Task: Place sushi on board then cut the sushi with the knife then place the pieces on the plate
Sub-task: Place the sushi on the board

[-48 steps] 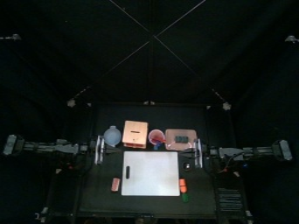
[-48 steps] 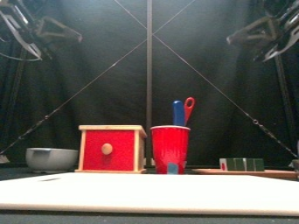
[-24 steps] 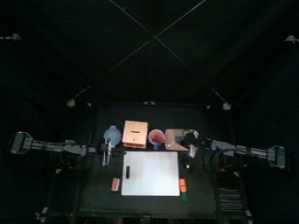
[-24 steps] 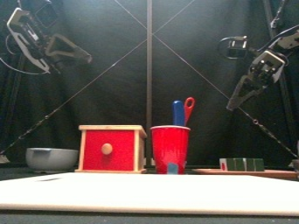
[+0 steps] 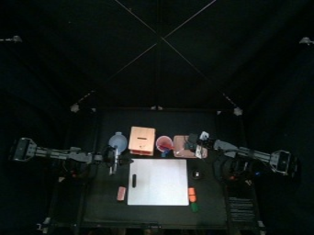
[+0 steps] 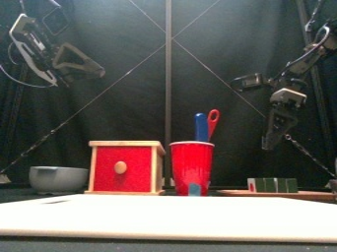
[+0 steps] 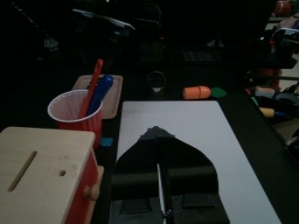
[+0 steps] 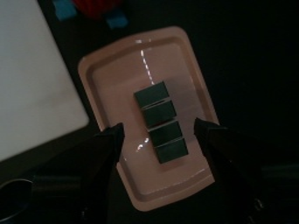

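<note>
The white board lies along the worktop's front edge. The front view shows the sushi roll edge-on. The right wrist view shows four blocks on the pink tray near the back edge, with the right tool spread apart above. The left tool is pressed together, holding nothing.

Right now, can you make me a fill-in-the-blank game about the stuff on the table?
The sushi roll on the pink tray has ___ blocks.
The red cup holds ___ toy knives.
The right end effector hangs above the sushi roll with its jaws ___.
The wooden box has a ___ drawer front.
Missing words: four, two, open, red.
</note>
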